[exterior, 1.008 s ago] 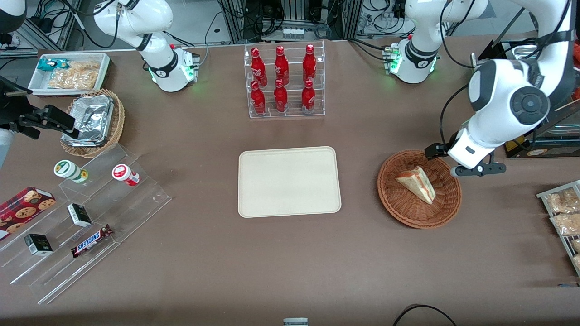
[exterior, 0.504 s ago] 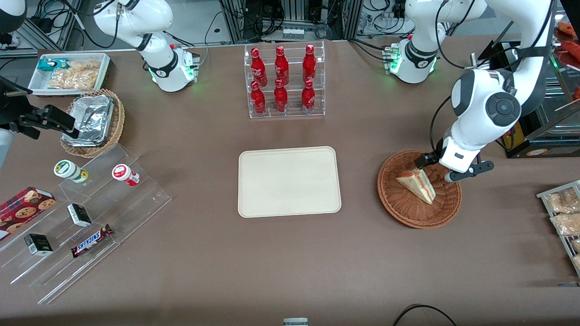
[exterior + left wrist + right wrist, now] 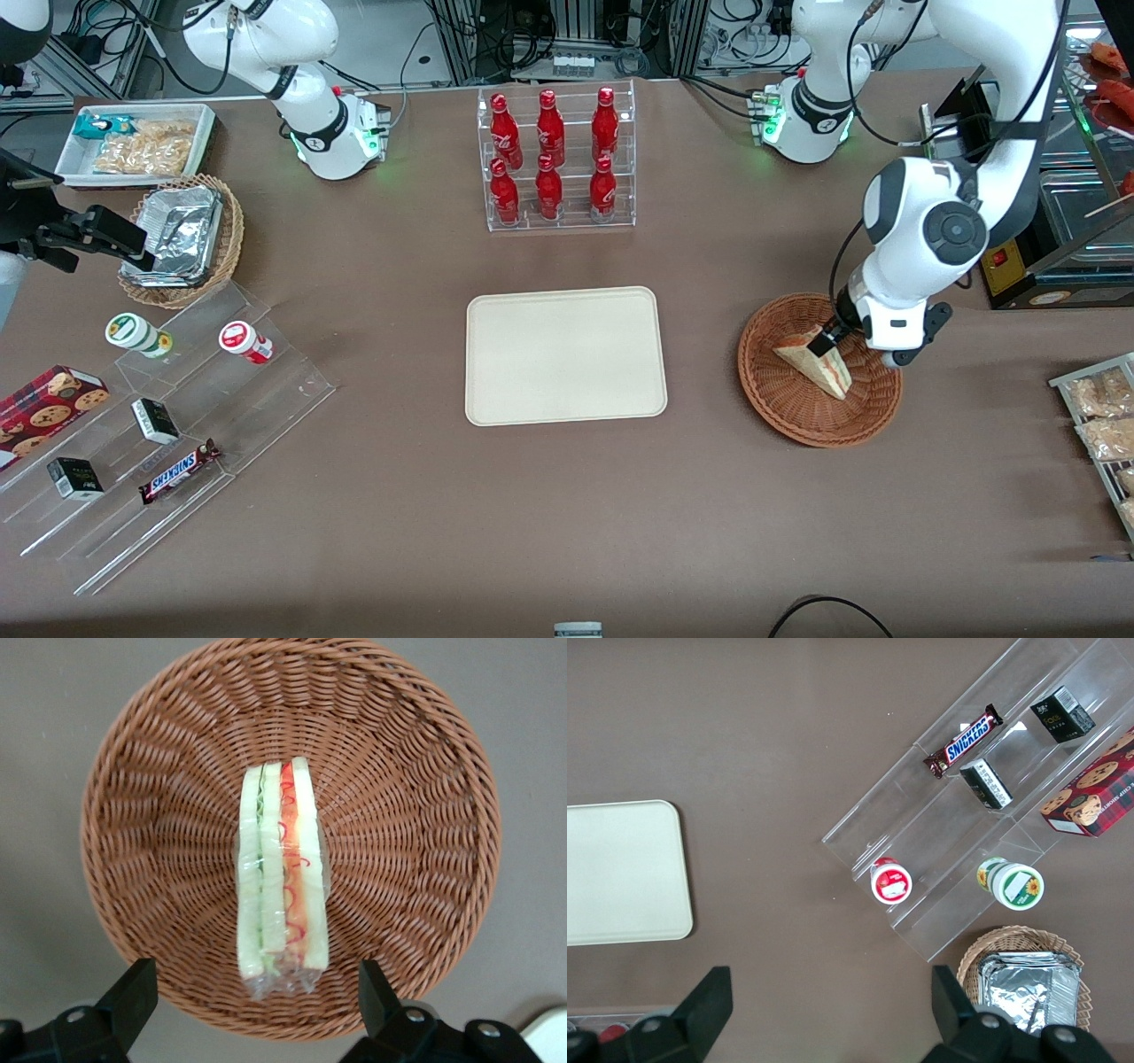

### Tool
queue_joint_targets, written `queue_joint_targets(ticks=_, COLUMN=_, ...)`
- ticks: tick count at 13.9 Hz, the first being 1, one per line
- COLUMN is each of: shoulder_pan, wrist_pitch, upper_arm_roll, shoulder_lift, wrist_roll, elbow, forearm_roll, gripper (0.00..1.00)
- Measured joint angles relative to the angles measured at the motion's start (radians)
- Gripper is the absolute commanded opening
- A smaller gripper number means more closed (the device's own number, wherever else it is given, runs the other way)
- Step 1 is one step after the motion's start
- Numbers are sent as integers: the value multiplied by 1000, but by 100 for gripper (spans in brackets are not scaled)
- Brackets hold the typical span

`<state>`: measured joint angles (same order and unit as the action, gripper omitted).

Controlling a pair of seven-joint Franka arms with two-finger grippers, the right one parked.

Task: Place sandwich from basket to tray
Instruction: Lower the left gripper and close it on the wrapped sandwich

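The sandwich (image 3: 819,363), a wrapped pale wedge with red and green filling, lies in the round reddish-brown basket (image 3: 797,416) toward the working arm's end of the table. My left gripper (image 3: 864,350) hangs well above the basket and the sandwich. In the left wrist view the gripper (image 3: 255,979) is open: its black fingers (image 3: 133,992) stand wide apart, either side of the sandwich (image 3: 282,877), without touching it. The basket (image 3: 425,815) fills that view. The cream tray (image 3: 565,354) lies flat at the table's middle with nothing on it.
A clear rack of red bottles (image 3: 556,159) stands farther from the camera than the tray. Toward the parked arm's end are a stepped acrylic shelf with snacks (image 3: 168,425), a lighter wicker basket with foil (image 3: 182,239) and a white bin (image 3: 133,142). Snack packets (image 3: 1103,425) lie at the working arm's table edge.
My left gripper has swung in from beside the basket and come down over the sandwich. The sandwich and basket have not moved.
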<state>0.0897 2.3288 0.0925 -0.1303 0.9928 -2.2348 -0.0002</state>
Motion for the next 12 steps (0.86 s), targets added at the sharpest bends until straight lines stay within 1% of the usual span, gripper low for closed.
queue_joint_targets(ticks=2, shoulder_pan=9, wrist_pitch=12, upper_arm_roll=0, shoulder_lift=-23, wrist_roll=45, elbow=0, forearm_roll=0, gripper=100)
queue_joint_targets(ticks=6, shoulder_pan=9, wrist_pitch=20, upper_arm_roll=-2, shoulder_lift=-60, wrist_roll=56, elbow=0, forearm_roll=0, gripper=100)
queue_joint_targets(ticks=8, shoulder_pan=8, wrist_pitch=52, upper_arm_roll=-4, shoulder_lift=-91, wrist_roll=56, elbow=-1, forearm_roll=0, gripper=99)
queue_joint_targets(ticks=9, shoulder_pan=7, wrist_pitch=61, upper_arm_roll=-5, shoulder_lift=-105, wrist_roll=56, elbow=-1, forearm_roll=0, gripper=88)
queue_joint_targets(ticks=12, shoulder_pan=7, wrist_pitch=71, upper_arm_roll=-9, shoulder_lift=-124, wrist_roll=57, elbow=-1, forearm_roll=0, gripper=31)
